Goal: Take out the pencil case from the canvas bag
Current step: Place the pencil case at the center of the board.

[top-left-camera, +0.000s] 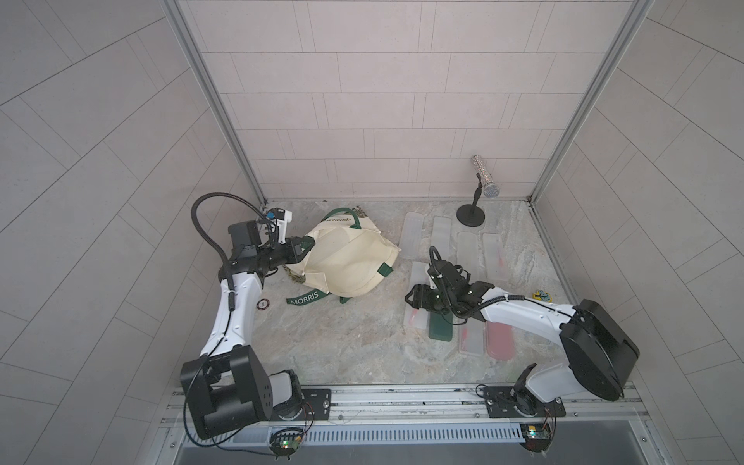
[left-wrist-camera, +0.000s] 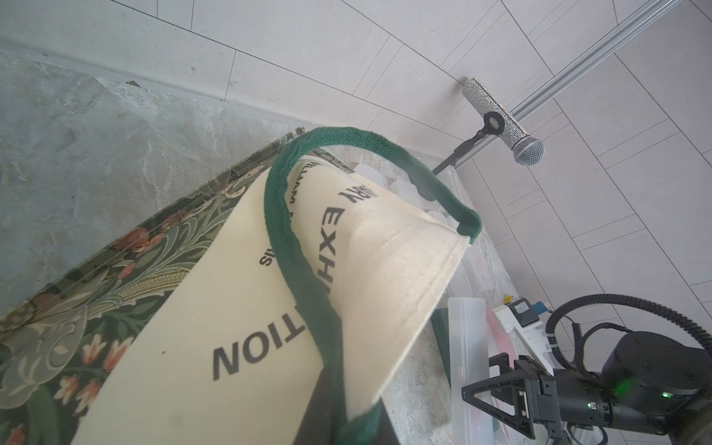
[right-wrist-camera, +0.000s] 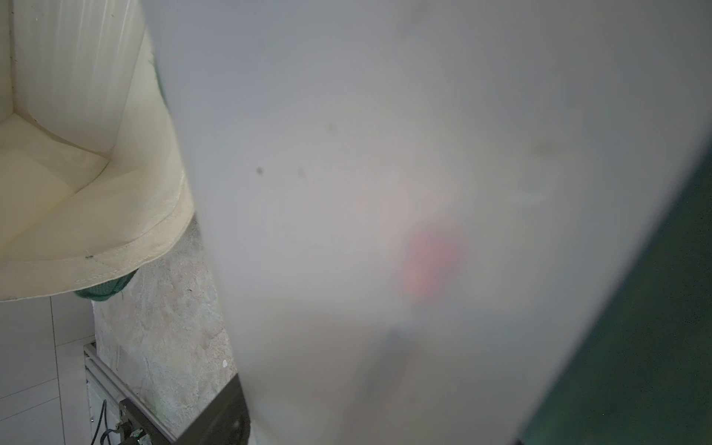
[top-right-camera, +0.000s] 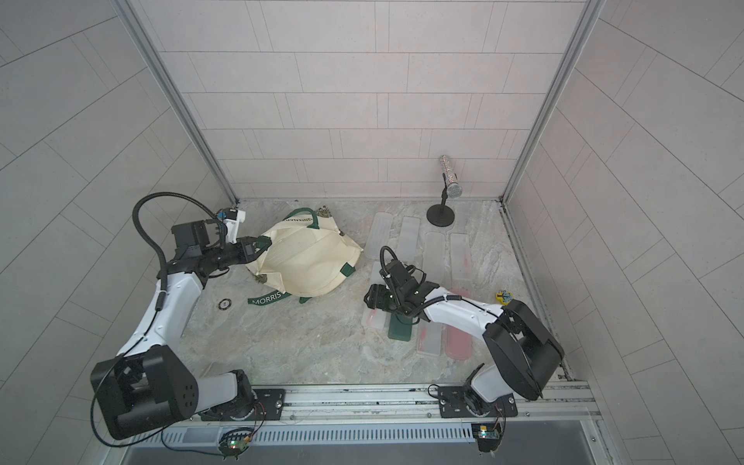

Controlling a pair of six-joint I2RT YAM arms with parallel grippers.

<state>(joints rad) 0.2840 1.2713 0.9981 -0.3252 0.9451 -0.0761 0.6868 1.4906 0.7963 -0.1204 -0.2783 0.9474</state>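
Marble table [top-left-camera: 342,354] lies bare from six to eight o'clock. The canvas bag [top-left-camera: 350,261] slumps at ten, close to the back wall [top-left-camera: 382,120]; left gripper [top-left-camera: 301,244] clenched on its green handle [left-wrist-camera: 308,285]. At three, the right gripper [top-left-camera: 414,296] hangs over a frosted pencil case [top-left-camera: 410,322]; its grip cannot be told. Loose strap [top-left-camera: 306,297] reads "MORRIS".

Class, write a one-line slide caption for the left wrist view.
Cream tote, its green handle arched, floral band at its base, microphone beyond.
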